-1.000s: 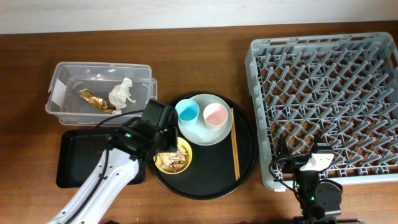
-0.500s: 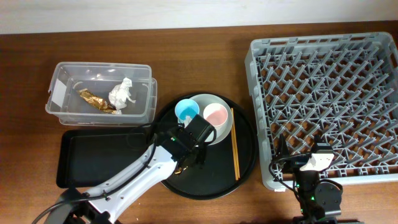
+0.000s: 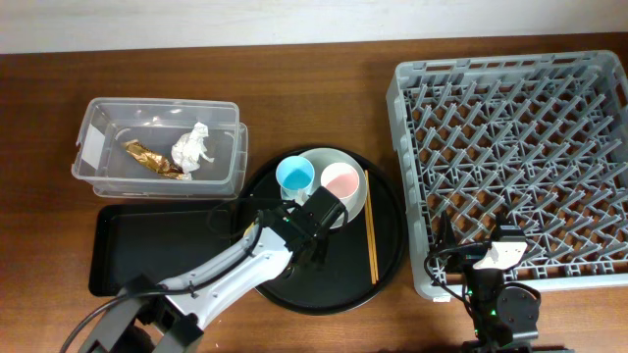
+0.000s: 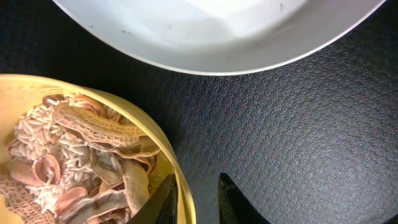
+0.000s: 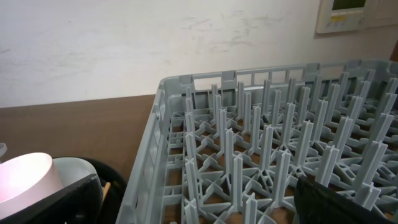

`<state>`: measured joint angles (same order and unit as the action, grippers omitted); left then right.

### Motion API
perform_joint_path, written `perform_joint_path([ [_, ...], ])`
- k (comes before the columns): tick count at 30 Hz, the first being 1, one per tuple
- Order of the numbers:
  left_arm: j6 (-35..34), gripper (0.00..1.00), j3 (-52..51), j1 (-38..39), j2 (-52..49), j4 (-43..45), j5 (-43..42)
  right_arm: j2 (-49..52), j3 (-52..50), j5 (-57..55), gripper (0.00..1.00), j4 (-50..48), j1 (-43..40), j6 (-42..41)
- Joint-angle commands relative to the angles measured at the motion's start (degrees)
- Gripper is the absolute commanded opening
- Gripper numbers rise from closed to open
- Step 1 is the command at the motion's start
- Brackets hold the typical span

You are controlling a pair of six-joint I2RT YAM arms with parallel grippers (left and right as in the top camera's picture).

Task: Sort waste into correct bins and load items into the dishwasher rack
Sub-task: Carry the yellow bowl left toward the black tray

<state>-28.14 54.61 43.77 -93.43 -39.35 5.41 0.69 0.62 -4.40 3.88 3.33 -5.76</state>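
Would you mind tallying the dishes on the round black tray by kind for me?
Cups: 2 (blue cup, pink cup)
Plate: 1
Yellow bowl: 1
Chopsticks, counted as one set: 1
Total: 5

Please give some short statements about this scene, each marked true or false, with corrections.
1. The crumpled tissue lies inside the clear tub. True.
2. The pink cup stands in the dishwasher rack. False: the pink cup stands on the plate; the dishwasher rack holds no cup.
3. The yellow bowl is empty. False: it holds food scraps.
4. The chopsticks lie on the round black tray. True.
5. The left gripper has one finger on each side of the yellow bowl's rim. True.
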Motion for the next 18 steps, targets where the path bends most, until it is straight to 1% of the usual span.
perform_joint_path([
  [1, -0.6, 0.11, -0.5, 0.1, -1.4, 0.2, 0.4, -0.3, -0.3, 0.1, 0.99, 0.4, -0.4, 0.2],
  [3, -0.9, 0.01, -0.5, 0.1, -1.4, 0.3, 0.4, -0.3, -0.3, 0.1, 0.99, 0.4, -0.4, 0.2],
  [8, -1.0, 0.0, 1.2, 0.1, -0.9, -1.7, 1.3, -0.3, -0.3, 0.1, 0.99, 0.4, -0.4, 0.2],
  [10, -0.9, 0.0, 3.7, 0.1, 0.1, -4.7, 3.8, -0.3, -0.3, 0.1, 0.99, 0.4, -0.4, 0.2],
  [12, 1.6, 0.0, 7.2, 0.0, 2.0, -8.6, 4.1, -0.3, -0.3, 0.1, 0.99, 0.4, -0.4, 0.2],
  [13, 1.7, 0.0, 8.9, -0.5, 3.3, -10.8, 4.0, -0.3, -0.3, 0.1, 0.99, 0.4, -0.4, 0.2],
  [15, 2.4, 0.0, 11.1, -3.1, 6.2, -14.0, 2.8, -0.3, -0.3, 0.1, 0.99, 0.4, -0.4, 0.2],
  [17, 4.8, 0.0, 11.3, -7.4, 9.0, -14.4, -1.6, -0.3, -0.3, 0.1, 0.99, 0.4, -0.4, 0.2],
  [18, 5.9, 0.0, 11.3, -10.9, 10.5, -14.7, -5.0, -0.3, -0.3, 0.1, 0.99, 0.4, -0.4, 0.2],
])
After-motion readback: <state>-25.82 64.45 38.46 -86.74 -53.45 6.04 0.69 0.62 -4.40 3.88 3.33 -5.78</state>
